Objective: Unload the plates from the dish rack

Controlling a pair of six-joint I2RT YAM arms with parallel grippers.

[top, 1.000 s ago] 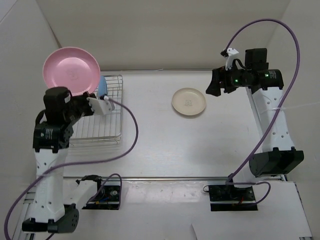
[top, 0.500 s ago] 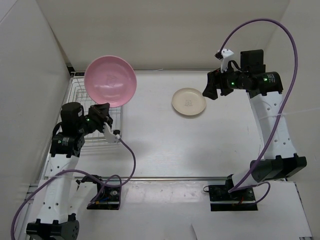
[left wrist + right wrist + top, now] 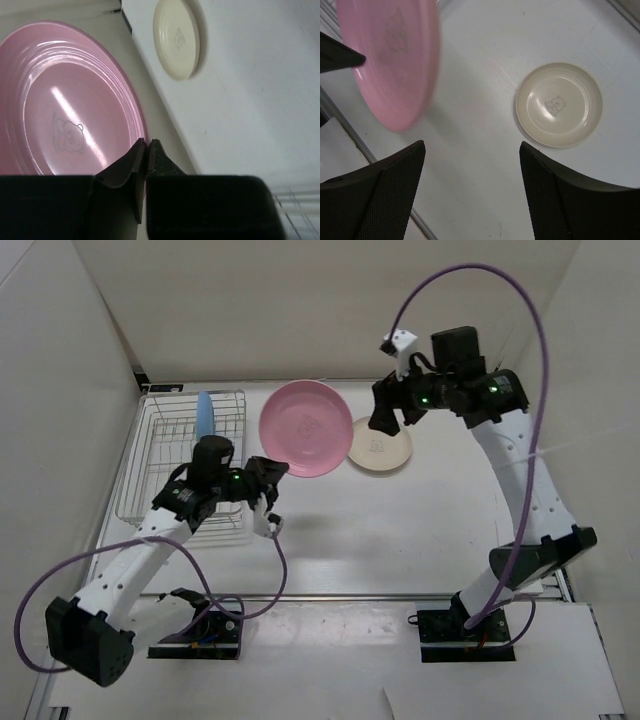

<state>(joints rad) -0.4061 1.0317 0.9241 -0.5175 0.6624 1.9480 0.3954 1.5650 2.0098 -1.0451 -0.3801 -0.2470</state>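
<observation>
My left gripper [image 3: 272,469] is shut on the rim of the pink plate [image 3: 307,428] and holds it tilted in the air over the table's middle. In the left wrist view the jaws pinch that pink plate [image 3: 65,100] at its edge, left gripper [image 3: 146,143]. The cream-white plate [image 3: 384,447] lies flat on the table, its left side covered by the pink one in the top view. A light blue plate [image 3: 205,415] stands upright in the dish rack [image 3: 138,472] at the left. My right gripper [image 3: 385,420] hovers open well above the cream-white plate [image 3: 559,104], right gripper [image 3: 471,145].
White walls close the table at the back and on both sides. Purple cables loop from both arms. The dish rack's wires [image 3: 300,202] show at the lower right of the left wrist view. A left finger [image 3: 340,54] shows beside the pink plate [image 3: 390,55] in the right wrist view.
The left arm has swung the pink plate right, from above the rack to the table's middle beside the cream-white plate. The right arm has shifted left toward it, still open.
</observation>
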